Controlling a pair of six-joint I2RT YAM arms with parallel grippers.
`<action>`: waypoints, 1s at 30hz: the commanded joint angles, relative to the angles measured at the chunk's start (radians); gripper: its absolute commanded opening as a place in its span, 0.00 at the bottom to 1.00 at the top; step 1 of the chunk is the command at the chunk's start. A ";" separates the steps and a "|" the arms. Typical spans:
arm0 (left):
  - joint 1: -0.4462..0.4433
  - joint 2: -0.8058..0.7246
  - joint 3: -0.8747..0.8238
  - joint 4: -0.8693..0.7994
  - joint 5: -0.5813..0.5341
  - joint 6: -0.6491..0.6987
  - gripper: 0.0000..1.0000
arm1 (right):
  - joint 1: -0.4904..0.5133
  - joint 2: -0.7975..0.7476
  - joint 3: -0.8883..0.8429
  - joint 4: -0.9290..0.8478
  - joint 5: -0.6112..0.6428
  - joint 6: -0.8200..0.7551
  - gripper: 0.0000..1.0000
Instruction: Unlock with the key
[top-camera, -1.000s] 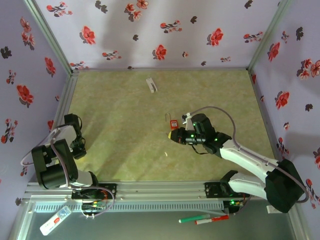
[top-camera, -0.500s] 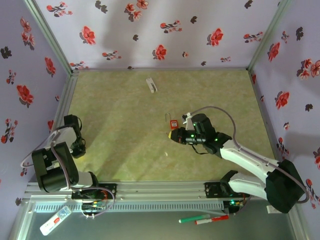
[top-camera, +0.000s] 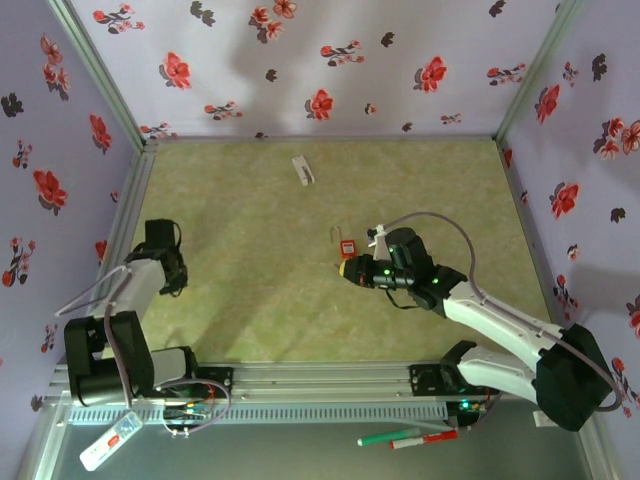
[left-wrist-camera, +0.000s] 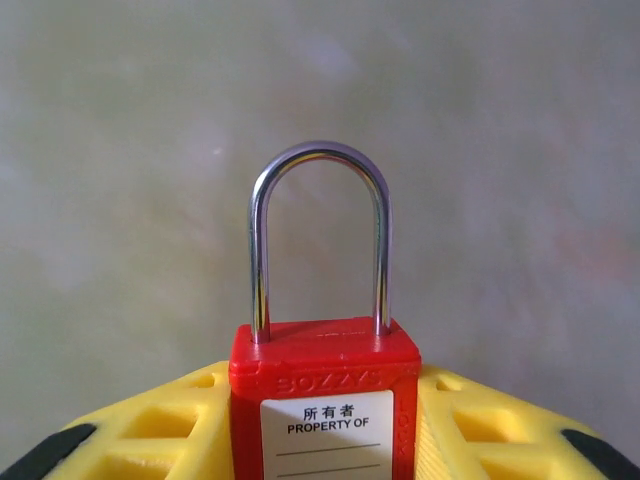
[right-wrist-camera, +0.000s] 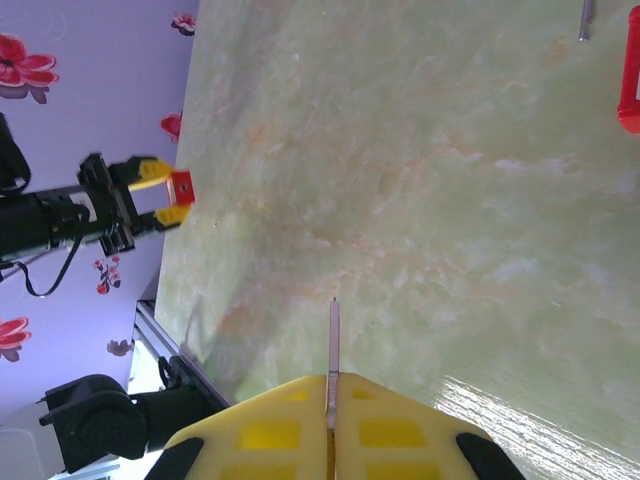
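Left claw (left-wrist-camera: 322, 432) clamped on red padlock (left-wrist-camera: 322, 365), right claw (right-wrist-camera: 331, 388) pinched together on key (right-wrist-camera: 333, 340).

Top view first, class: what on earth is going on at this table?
Two robot arms are working toward unlocking a padlock. The left arm holds a red padlock in its jaws, shackle closed. The right arm has its jaws shut on the key, blade pointing out. The two are far apart, so the key is not yet in. A second red padlock lies on the table by the right arm.
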 joint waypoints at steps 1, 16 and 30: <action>-0.093 0.002 0.045 0.219 0.121 0.140 0.00 | -0.003 0.000 0.037 0.047 0.011 -0.041 0.00; -0.443 0.114 0.096 0.615 0.417 0.185 0.00 | 0.026 0.222 0.162 0.260 -0.062 -0.089 0.00; -0.570 0.148 0.101 0.686 0.392 0.119 0.00 | 0.099 0.353 0.201 0.361 0.019 -0.105 0.00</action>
